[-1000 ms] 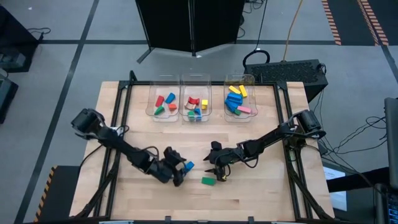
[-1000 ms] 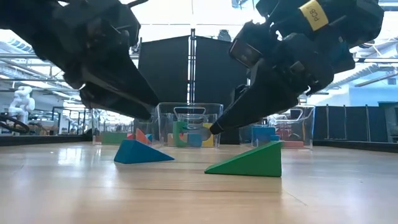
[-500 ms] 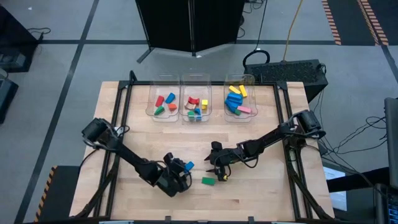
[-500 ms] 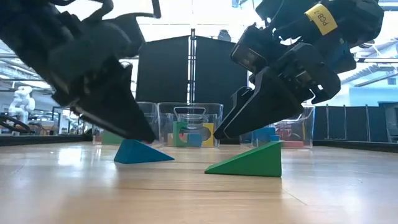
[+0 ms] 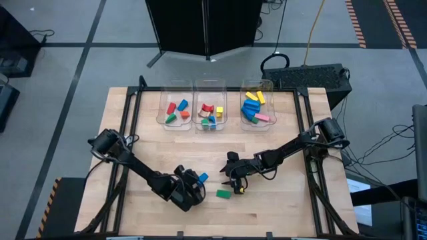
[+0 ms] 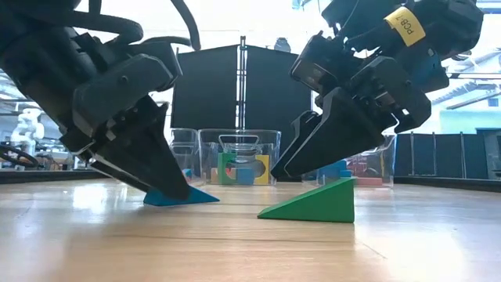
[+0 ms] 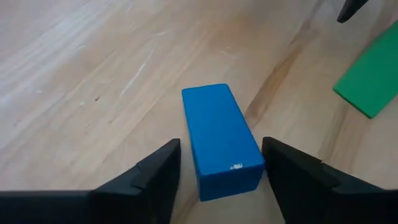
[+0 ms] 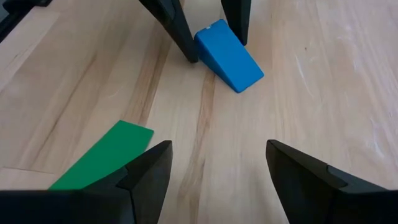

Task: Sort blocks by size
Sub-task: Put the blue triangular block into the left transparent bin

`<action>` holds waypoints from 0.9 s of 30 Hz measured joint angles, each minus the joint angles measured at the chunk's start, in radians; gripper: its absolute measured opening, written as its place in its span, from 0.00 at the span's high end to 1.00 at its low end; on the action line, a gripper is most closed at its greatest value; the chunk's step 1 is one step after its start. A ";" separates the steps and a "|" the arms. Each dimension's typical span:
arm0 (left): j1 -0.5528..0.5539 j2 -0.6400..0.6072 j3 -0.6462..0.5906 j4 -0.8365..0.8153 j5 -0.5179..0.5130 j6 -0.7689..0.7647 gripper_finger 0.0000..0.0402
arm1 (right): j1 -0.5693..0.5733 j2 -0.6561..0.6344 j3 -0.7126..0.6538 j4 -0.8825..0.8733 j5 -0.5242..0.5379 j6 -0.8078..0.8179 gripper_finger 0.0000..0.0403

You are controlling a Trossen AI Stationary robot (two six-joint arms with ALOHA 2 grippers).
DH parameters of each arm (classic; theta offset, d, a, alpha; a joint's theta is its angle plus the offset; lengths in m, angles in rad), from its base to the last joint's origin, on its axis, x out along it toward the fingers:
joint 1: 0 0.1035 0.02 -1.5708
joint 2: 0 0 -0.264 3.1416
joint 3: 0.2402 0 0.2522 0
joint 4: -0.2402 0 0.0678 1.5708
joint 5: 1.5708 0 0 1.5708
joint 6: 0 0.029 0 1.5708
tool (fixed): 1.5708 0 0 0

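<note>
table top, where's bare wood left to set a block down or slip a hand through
Bare wood lies between the three bins and the arms, and along the table's left and right edges. The front middle is crowded: the left gripper straddles the blue wedge, with the green wedge and the open right gripper beside it.

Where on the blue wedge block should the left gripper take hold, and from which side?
Come from above and pinch the blue wedge across its two flat, parallel long sides, avoiding the sloped top. The left gripper already straddles those sides, jaws open.
</note>
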 joint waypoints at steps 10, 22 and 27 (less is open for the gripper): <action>0.001 0.000 0.000 0.001 0.004 0.026 0.70 | 0.000 0.000 0.000 -0.018 0.000 0.023 0.38; 0.014 -0.055 -0.002 -0.040 0.039 0.122 0.70 | 0.013 0.000 0.000 -0.031 0.000 0.078 0.38; 0.044 -0.125 -0.001 -0.131 0.033 0.179 0.69 | 0.037 0.000 0.000 -0.032 0.003 0.107 0.38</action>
